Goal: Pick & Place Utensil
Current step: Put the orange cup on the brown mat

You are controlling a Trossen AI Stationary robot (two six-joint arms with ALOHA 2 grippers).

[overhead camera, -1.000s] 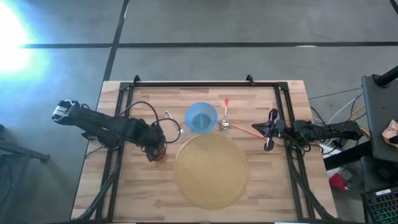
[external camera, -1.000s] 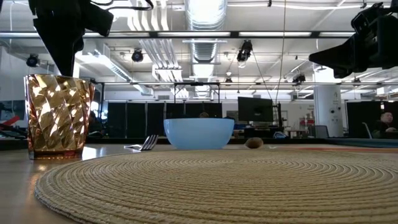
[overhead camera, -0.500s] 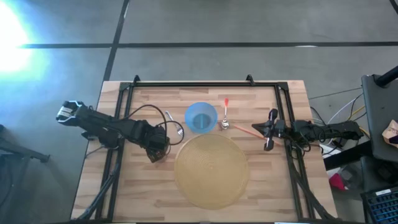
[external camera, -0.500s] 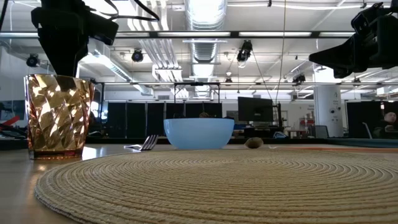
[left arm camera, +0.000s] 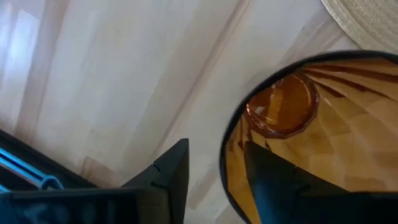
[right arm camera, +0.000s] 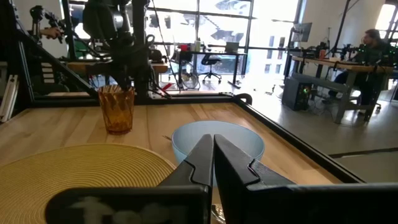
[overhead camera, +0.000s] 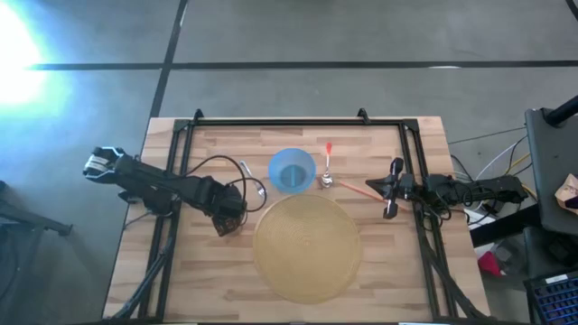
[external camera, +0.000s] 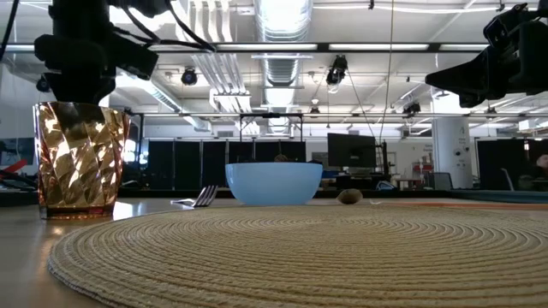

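An amber ribbed cup (external camera: pixel 81 158) stands upright on the wooden table, left of the round woven mat (overhead camera: pixel 307 248). My left gripper (left arm camera: pixel 214 155) is open above it, one finger inside the cup and one outside, the rim (left arm camera: pixel 225 163) between them; in the high view the gripper (overhead camera: pixel 226 219) hides the cup. A silver fork (overhead camera: pixel 246 171) lies left of the blue bowl (overhead camera: pixel 292 171). A red-handled utensil (overhead camera: pixel 328 162) and an orange-handled one (overhead camera: pixel 354 187) lie right of the bowl. My right gripper (overhead camera: pixel 377 190) is shut, held above the orange handle's end. My left gripper comes at the cup from above, pointing down, with one finger (left arm camera: pixel 273 180) inside the cup and the other (left arm camera: pixel 168 180) outside its wall. I cannot tell whether either finger touches the wall. The cup stands on its base (left arm camera: pixel 283 112) on the table.
The blue bowl (external camera: pixel 274 182) stands at the mat's far edge, with the fork's tines (external camera: pixel 204 197) to its left. A black frame (overhead camera: pixel 280 122) runs along the table's far and side edges. Bare wood (overhead camera: pixel 208 271) lies on the near side of the cup.
My left gripper has come down over the cup, now covering it in the high view. The cup has stayed in place.
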